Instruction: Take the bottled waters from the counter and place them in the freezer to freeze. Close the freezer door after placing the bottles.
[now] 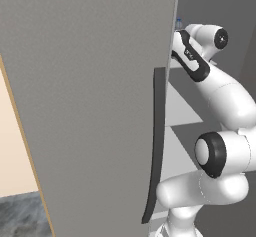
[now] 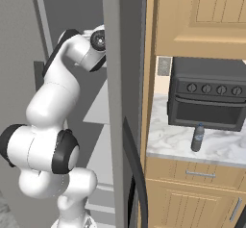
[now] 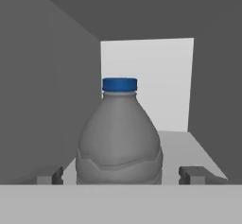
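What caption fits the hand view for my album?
The open gripper straddles a blue-capped water bottle standing on a pale freezer shelf.

arm — raised, elbow bent, reaching up and forward | pincer — fingers spread wide apart

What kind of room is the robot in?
A kitchen, most likely: there is a toaster oven on a marble counter, wooden cabinets, and an open freezer.
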### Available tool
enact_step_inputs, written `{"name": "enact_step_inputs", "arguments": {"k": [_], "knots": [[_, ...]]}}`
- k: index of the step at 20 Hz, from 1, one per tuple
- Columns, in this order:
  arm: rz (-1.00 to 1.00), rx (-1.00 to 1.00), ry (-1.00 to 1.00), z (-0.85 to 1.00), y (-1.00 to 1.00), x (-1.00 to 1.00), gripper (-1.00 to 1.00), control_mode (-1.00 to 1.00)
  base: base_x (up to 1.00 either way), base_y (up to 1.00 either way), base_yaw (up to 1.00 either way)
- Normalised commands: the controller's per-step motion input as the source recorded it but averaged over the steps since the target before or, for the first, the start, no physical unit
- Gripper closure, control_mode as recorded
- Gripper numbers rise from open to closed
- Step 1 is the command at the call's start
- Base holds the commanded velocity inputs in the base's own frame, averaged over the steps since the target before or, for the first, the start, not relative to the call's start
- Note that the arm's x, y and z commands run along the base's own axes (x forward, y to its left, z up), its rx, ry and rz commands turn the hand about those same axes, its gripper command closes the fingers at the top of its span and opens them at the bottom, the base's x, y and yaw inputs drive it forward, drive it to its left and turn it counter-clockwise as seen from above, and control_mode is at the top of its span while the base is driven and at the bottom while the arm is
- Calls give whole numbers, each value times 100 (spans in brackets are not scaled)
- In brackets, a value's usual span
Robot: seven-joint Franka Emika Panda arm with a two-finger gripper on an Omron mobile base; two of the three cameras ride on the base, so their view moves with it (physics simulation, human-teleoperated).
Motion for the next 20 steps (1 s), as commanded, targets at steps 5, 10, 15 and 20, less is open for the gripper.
{"name": "enact_step_inputs", "arguments": {"k": [5, 10, 15, 20], "knots": [[0, 0, 0, 0, 0, -7, -100, -100, 0, 0, 0], [0, 0, 0, 6, 0, -52, -100, -100, 0, 0, 0], [0, 0, 0, 2, 0, -62, -100, -100, 0, 0, 0], [-1, 0, 6, 10, 10, -79, -100, -100, 0, 0, 0]]}}
